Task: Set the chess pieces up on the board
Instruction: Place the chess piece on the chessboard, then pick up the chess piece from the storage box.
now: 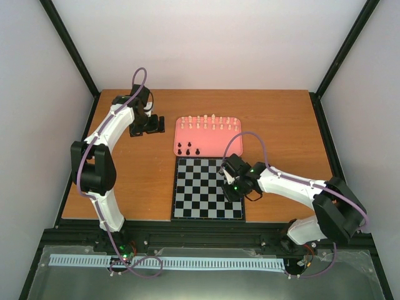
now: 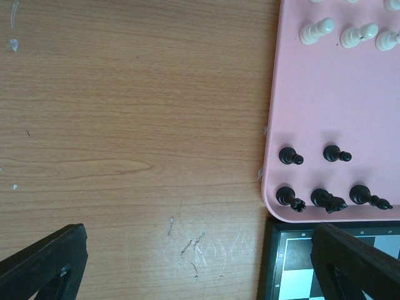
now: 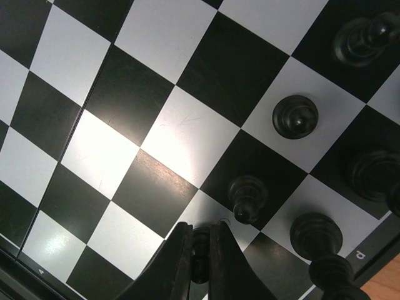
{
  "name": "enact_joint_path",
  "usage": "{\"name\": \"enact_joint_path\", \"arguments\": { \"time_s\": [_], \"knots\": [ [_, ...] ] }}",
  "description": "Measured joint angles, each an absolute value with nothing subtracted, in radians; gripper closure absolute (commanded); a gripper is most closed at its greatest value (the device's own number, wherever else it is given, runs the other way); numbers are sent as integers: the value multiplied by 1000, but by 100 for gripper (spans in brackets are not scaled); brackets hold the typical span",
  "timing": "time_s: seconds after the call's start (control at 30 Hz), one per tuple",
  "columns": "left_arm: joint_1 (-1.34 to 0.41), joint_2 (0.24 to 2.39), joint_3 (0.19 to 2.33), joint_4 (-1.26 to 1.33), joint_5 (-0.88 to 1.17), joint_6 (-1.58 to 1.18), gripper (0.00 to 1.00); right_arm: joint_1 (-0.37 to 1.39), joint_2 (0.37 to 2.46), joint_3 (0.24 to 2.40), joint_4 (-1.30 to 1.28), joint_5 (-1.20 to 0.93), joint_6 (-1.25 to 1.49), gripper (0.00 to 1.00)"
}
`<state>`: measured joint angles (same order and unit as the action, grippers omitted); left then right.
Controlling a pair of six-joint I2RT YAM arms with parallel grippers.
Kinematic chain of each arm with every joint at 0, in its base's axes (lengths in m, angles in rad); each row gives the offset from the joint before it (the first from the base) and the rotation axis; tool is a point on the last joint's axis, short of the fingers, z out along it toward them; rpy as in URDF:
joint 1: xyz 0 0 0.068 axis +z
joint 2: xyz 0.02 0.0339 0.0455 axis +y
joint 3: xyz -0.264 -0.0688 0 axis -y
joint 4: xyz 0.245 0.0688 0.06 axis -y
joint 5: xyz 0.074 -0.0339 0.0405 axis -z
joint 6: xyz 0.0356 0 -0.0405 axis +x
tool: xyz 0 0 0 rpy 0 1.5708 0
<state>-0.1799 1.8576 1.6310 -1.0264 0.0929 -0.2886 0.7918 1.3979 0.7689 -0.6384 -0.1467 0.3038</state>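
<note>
R gripper (image 3: 201, 232) pinches blk piece (image 3: 200, 255) low over board (image 3: 156, 144) second row, to seat it upright; L gripper (image 2: 200, 262) spread wide, waiting off board.

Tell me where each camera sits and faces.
Top external: high behind the robot, looking down on board, tray, left arm, right arm.
Left wrist: over table beside tray, facing down; open left tool at bottom.
Right wrist: low over board, facing down; right tool shut on black piece.
Shared: top and left wrist show tray's black pieces.
</note>
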Motion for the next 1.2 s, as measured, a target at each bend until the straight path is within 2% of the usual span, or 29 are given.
{"name": "enact_joint_path", "arguments": {
  "time_s": [0.13,0.37,0.67,0.77,0.87,0.97,1.1,1.2],
  "knots": [
    [-180,1858,1630,-1026,93,-289,0,792,1406,769,-639,-147,303,90],
    [-180,1858,1629,-1026,93,-289,0,792,1411,769,-643,-143,300,75],
    [-180,1858,1629,-1026,93,-289,0,793,1397,810,-703,-144,292,68],
    [-180,1858,1629,-1026,93,-289,0,795,1366,874,-754,-150,283,66],
    [-180,1858,1629,-1026,93,-289,0,802,1341,962,-806,-160,268,57],
    [-180,1858,1629,-1026,93,-289,0,804,1342,1049,-846,-165,247,52],
    [-180,1858,1629,-1026,94,-289,0,804,1433,1196,-880,-141,210,50],
    [-180,1858,1629,-1026,96,-289,0,787,1607,1367,-869,-118,179,51]
  ]
}}
